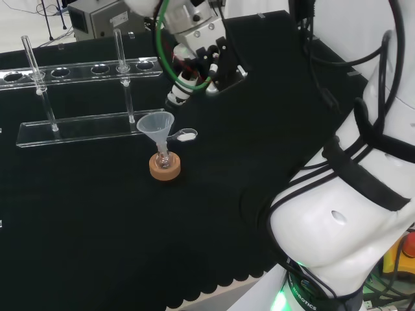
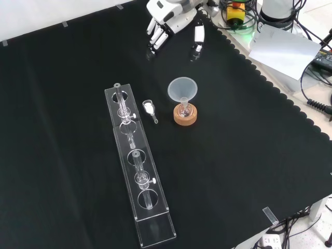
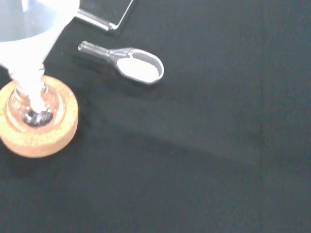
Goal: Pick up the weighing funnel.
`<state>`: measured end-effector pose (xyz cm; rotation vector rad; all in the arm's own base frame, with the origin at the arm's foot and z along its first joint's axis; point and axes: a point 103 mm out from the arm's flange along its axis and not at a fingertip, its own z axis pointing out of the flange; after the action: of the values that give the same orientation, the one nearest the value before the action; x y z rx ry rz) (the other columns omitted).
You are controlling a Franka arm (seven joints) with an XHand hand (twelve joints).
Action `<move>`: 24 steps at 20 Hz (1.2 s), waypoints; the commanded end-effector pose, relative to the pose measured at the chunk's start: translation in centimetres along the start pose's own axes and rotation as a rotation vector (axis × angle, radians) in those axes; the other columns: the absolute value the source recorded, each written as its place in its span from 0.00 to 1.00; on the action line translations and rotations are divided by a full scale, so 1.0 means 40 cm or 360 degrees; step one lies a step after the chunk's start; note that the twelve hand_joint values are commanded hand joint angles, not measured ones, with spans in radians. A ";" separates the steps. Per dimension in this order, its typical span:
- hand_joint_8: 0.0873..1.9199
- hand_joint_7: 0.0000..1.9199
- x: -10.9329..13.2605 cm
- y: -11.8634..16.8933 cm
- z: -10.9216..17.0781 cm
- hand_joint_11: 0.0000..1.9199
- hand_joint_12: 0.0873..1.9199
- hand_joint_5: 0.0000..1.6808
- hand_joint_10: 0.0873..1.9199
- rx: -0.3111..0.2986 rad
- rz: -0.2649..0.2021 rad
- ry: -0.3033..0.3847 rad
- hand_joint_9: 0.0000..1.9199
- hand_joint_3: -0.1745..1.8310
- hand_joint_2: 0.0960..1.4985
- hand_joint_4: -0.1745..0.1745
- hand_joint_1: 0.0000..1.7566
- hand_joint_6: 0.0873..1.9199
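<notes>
**Item 1: room to move.** In the front view I log the black cloth (image 2: 249, 161) as bare across the lower right and the left of the frame. Its scalloped edge (image 2: 270, 85) runs down the right side, from upper centre to lower right. A long clear plastic rack (image 2: 139, 181) carrying glass tubes stretches from mid-frame toward the lower centre. A band of bare cloth lies between the rack's upper end and the top of the frame.

**Item 2: task piece.** The small clear scoop-shaped weighing funnel (image 2: 149, 108) lies flat on the cloth at mid-frame. It sits between the rack's upper end and the round tan cork ring (image 2: 185, 117), near both, and I see it touching neither. Its bowl points to the upper left and its short stem to the lower right. The bowl shows white inside and the stem is clear. Just right of it, the big clear cone-shaped funnel (image 2: 182, 89) stands mouth up with its stem in a small glass flask (image 2: 183, 109) on the ring.

**Item 3: hand.** The black and white hand (image 2: 167, 19) is at the upper centre of the front view, well apart from the weighing funnel. Its fingers (image 2: 155, 40) are relaxed and point down-frame, and the thumb (image 2: 197, 41) is spread off to the right. It holds nothing. The fingertips do not touch the cloth.
</notes>
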<state>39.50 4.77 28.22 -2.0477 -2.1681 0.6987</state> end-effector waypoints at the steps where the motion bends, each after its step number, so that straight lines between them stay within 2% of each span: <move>1: 0.30 0.26 -0.069 0.013 0.022 0.36 0.63 0.27 0.00 -0.0099 0.0008 0.0084 0.52 0.29 0.41 0.38 0.33 0.00; 5: 0.29 0.29 -0.114 0.040 0.054 0.37 0.63 0.28 0.00 -0.0160 0.0021 0.0126 0.53 0.30 0.41 0.38 0.34 0.00; 8: 0.28 0.33 -0.144 0.075 0.093 0.40 0.60 0.31 0.02 -0.0192 0.0021 0.0184 0.55 0.36 0.41 0.37 0.43 0.00; 10: 0.27 0.35 -0.151 0.101 0.120 0.42 0.59 0.33 0.03 -0.0213 0.0008 0.0197 0.57 0.39 0.39 0.35 0.46 0.00; 18: 0.27 0.38 -0.173 0.234 0.207 0.46 0.56 0.36 0.05 -0.0171 -0.0085 0.0280 0.58 0.40 0.36 0.34 0.47 0.00; 24: 0.28 0.39 -0.150 0.315 0.273 0.46 0.55 0.42 0.05 -0.0171 -0.0141 0.0356 0.58 0.41 0.37 0.37 0.51 0.01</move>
<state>44.93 -3.01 18.73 -1.9949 -2.1857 0.4260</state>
